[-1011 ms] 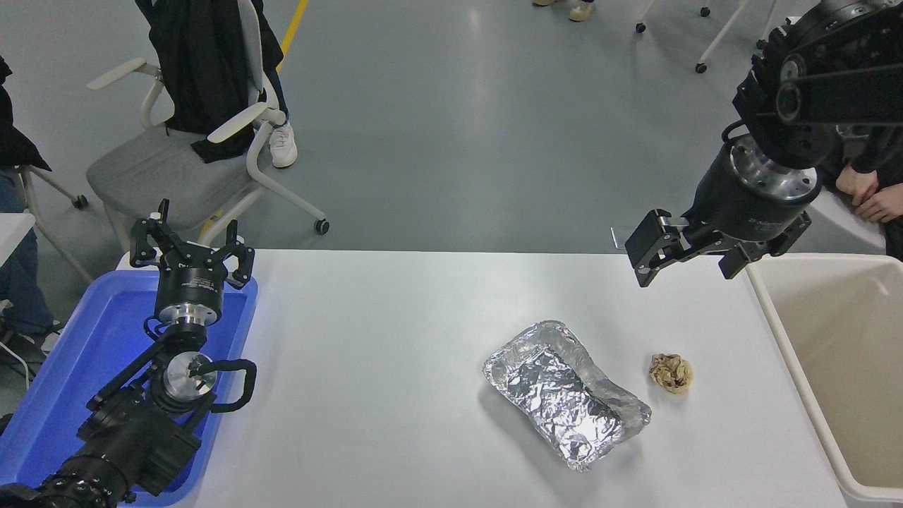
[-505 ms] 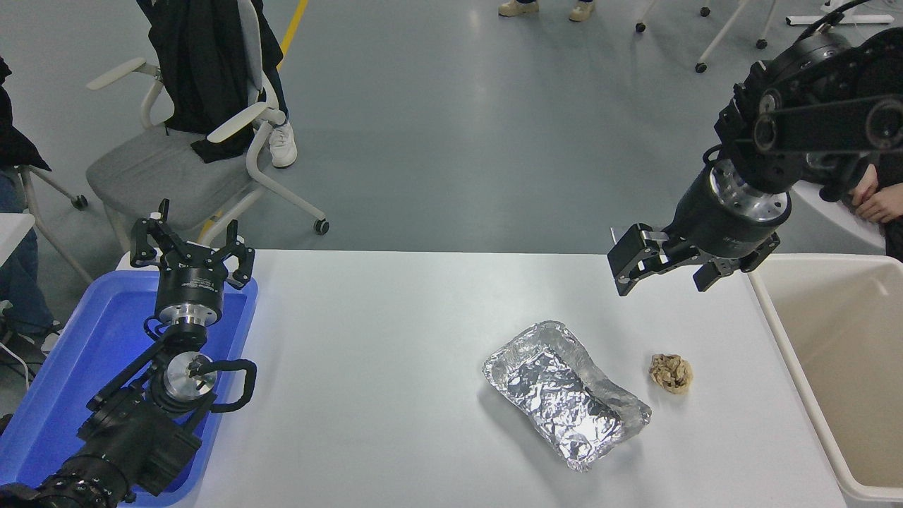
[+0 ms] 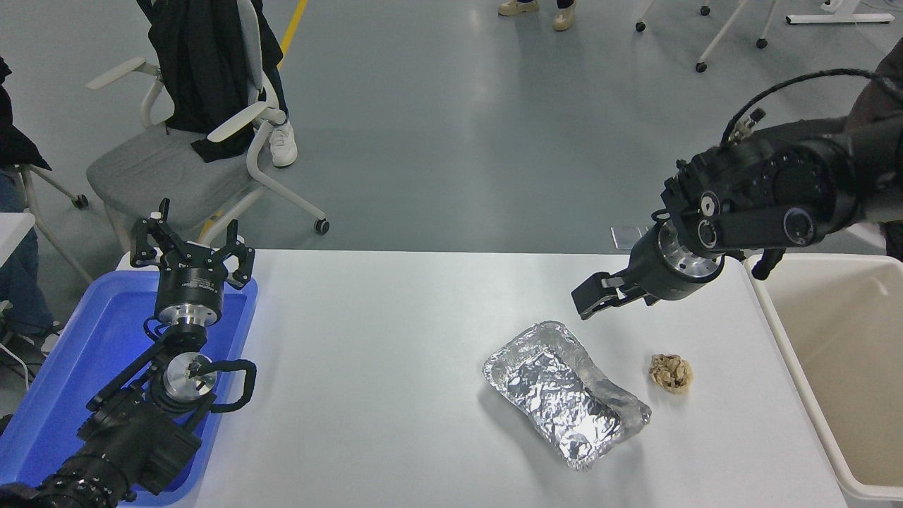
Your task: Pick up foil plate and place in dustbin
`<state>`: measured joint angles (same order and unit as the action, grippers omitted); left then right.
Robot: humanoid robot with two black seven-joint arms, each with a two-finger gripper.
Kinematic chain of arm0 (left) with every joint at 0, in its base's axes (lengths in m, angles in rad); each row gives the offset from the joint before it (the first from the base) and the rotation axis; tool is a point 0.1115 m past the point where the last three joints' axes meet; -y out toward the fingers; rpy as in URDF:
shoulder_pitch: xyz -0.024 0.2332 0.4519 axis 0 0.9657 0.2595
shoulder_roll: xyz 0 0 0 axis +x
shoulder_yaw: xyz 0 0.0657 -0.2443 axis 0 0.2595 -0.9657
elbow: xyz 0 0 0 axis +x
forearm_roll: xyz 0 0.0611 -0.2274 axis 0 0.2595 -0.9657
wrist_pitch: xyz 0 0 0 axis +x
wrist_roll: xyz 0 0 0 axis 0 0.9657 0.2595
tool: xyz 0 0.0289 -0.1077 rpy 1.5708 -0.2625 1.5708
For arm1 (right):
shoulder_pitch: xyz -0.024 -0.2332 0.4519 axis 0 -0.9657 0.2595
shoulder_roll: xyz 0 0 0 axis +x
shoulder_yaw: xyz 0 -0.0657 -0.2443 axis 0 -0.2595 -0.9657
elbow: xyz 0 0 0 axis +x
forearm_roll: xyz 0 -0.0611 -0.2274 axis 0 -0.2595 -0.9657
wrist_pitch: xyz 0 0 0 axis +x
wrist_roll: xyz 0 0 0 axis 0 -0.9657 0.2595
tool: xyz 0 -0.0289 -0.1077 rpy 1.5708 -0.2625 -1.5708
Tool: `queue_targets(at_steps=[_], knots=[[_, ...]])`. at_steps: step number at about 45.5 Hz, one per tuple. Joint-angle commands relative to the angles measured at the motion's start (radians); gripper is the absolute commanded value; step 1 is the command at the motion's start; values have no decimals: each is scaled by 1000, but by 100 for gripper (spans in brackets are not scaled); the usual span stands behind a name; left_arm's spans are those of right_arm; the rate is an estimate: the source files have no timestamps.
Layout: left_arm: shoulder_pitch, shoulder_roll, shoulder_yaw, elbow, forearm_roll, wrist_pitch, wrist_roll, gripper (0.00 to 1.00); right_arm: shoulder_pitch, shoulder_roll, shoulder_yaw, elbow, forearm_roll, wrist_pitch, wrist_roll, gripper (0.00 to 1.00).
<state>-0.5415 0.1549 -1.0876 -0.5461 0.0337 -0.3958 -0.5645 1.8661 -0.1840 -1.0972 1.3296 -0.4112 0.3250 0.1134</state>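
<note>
Crinkled silver aluminium foil caught the light near the middle of the white table: the rectangular foil plate with rounded corners and a raised rim lay flat there, slanted, its far end toward the upper left and its near end toward the lower right. Just beside it on the right, apart from it, sat a small crumpled tan paper ball. The large cream plastic dustbin with its thick rounded rim stood at the table's right end, well apart from the plate.

From the head view, my right gripper reached in from the right edge and hung above the table just beyond the plate's far end, not touching it. I could not tell from this angle whether it stood open or closed; it held nothing that I could see.

My left gripper was parked at the lower left, over the blue plastic tray, its fingers spread apart and empty.

Beyond the table stood a grey office chair with a dark garment draped over its back.
</note>
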Motion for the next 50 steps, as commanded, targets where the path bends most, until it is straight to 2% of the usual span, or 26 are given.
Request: queue_targets(at_steps=[1, 11, 29, 50], knots=[[0, 0, 0, 0, 0, 0, 0, 99, -143, 1, 51, -73, -80, -37, -1, 100], [0, 0, 0, -1, 0, 0, 0, 99, -272, 1, 108, -159, -116, -61, 0, 100], [-2, 0, 0, -2, 0, 0, 0, 99, -487, 5, 151, -354, -284, -110, -1, 100], [-2, 0, 0, 0, 0, 0, 0, 99, -585, 40, 183, -461, -284, -122, -9, 100]])
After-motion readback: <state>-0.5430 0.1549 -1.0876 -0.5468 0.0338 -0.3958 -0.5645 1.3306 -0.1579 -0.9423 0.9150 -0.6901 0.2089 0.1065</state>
